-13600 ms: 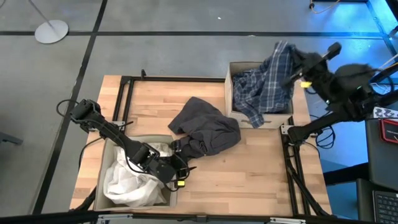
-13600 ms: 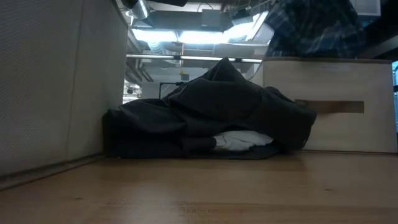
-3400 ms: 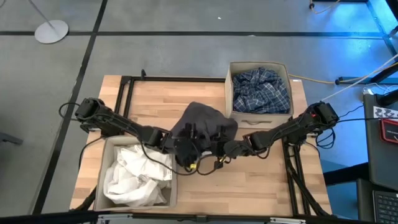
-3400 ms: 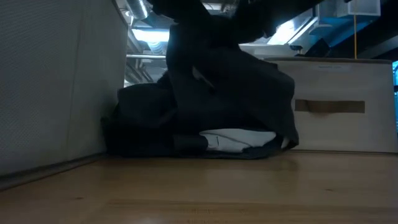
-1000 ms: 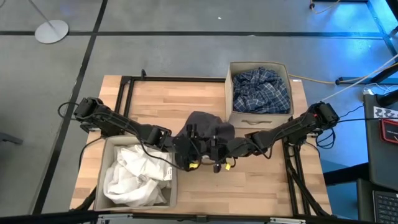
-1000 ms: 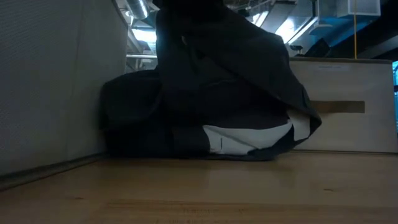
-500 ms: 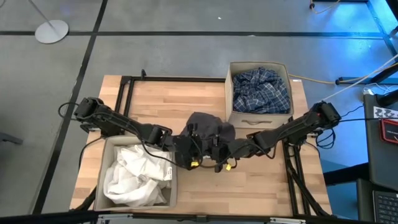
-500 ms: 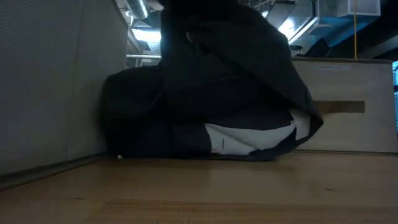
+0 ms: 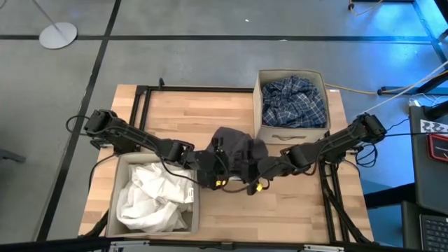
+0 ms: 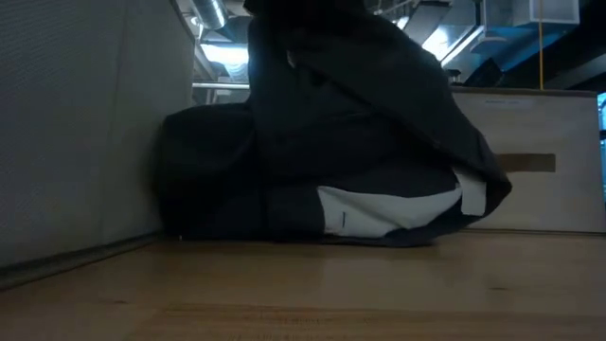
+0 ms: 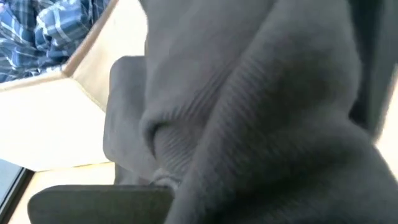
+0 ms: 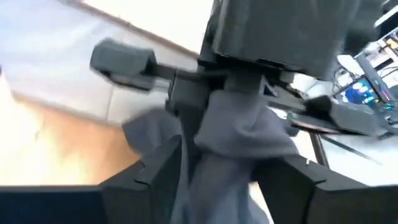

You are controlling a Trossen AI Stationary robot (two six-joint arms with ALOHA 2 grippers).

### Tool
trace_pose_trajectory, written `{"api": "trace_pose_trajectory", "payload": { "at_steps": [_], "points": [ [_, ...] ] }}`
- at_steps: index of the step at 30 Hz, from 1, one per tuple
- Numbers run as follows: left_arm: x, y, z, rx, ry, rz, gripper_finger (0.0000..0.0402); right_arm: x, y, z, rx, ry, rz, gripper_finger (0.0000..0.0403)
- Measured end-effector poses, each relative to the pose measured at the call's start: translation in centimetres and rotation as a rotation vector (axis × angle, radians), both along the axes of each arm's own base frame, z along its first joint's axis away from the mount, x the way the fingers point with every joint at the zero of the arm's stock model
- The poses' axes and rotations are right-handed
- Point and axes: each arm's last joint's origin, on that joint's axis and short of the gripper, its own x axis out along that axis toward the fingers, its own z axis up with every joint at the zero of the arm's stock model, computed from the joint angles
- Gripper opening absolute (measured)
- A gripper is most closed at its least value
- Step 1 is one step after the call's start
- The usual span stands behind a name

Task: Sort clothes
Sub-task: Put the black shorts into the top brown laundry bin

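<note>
Two beige bins (image 9: pixel 263 129) stand on the wooden table (image 9: pixel 294 203), grey floor (image 9: pixel 210 59) around.

The dark grey garment (image 9: pixel 236 148) sits bunched in a heap at the middle of the table, part of it lifted, with a pale patch (image 10: pixel 388 210) showing low at its front. The blue-white plaid shirt (image 9: pixel 292 102) lies crumpled inside the far bin. The white clothes (image 9: pixel 155 196) lie piled in the near bin.
</note>
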Motion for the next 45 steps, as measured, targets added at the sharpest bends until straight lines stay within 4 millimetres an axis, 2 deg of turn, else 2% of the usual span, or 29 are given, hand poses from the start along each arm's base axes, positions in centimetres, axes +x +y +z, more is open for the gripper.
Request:
{"api": "trace_pose_trajectory", "payload": {
  "at_steps": [2,5,12,16,19,22,26,36,40,45],
  "points": [
    [-0.2,-0.1,0.1,0.009,0.002,0.007,0.0061,-0.7,0.1,0.7,-0.022,0.062,-0.005,0.0206],
    [-0.5,-0.2,0.2,0.040,0.003,0.036,0.0063,-2.4,0.2,3.0,0.002,0.142,-0.036,0.0214],
    [-0.9,-0.1,1.1,0.032,-0.030,0.040,0.0066,-7.2,0.4,7.3,0.103,0.251,-0.061,0.0215],
    [-0.8,-0.1,1.3,0.028,-0.044,0.043,0.0067,-10.0,0.3,8.6,0.183,0.281,-0.064,0.0215],
    [-0.8,-0.1,1.8,0.020,-0.067,0.043,0.0068,-11.7,0.0,8.7,0.213,0.323,-0.107,0.0215],
    [-1.0,0.0,3.5,0.009,-0.110,0.042,0.0068,-13.0,0.0,7.6,0.186,0.338,-0.184,0.0214],
    [-1.8,0.2,7.3,0.001,-0.213,0.034,0.0068,-14.0,-0.2,5.1,0.138,0.340,-0.254,0.0214],
    [-5.6,1.3,15.5,-0.006,-0.409,0.016,0.0069,-15.3,-1.4,-2.1,0.110,0.416,-0.451,0.0214],
    [-7.7,1.4,18.8,-0.018,-0.490,0.000,0.0069,-15.3,-1.4,-3.6,0.122,0.414,-0.483,0.0214],
    [-10.8,1.8,23.5,-0.061,-0.637,-0.013,0.0069,-15.1,-1.3,-4.4,0.141,0.398,-0.480,0.0214]
  ]
}}
